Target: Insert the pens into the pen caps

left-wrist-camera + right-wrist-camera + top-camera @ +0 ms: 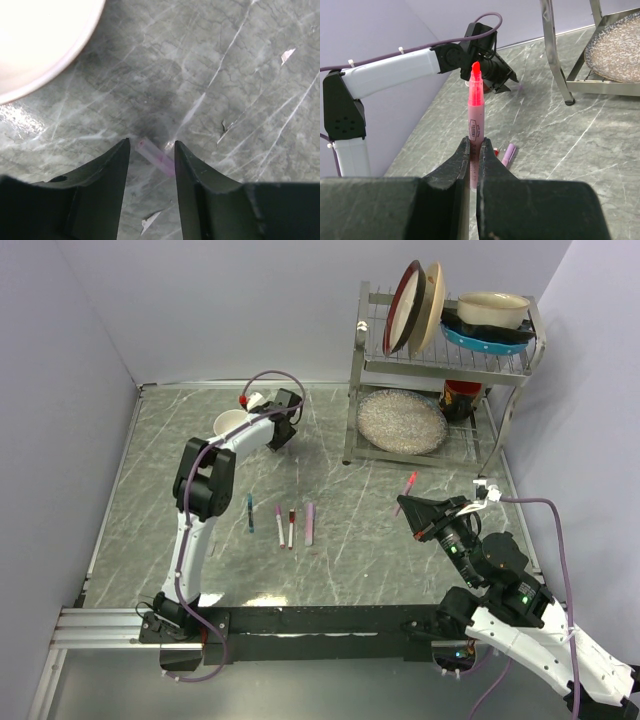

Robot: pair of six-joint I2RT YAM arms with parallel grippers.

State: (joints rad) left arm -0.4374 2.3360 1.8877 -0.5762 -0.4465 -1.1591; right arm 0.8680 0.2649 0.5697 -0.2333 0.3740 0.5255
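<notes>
Lying inside left gripper (151,146): lilac-pink cap (161,162)

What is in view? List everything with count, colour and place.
Table: one, grey marble.
Lying pens: four, mid-table row: teal pen, pink-tipped pen, red-tipped pen, lilac pen.
Highlighter: one, pink, red tip, in right claw.
Cap: one, lilac-pink, on table between left claw fingers.
White bowl: one, far left.
Rack: one, metal, far right.
Plates: two upright on rack top, red-rimmed plate, beige plate; speckled plate, lower shelf.
Cream bowl: one, in blue dish, rack top.
Red item: one, lower shelf, unclear.
Left arm, right arm: white and black, near edge.
Claws: left open, right shut on highlighter.
</notes>
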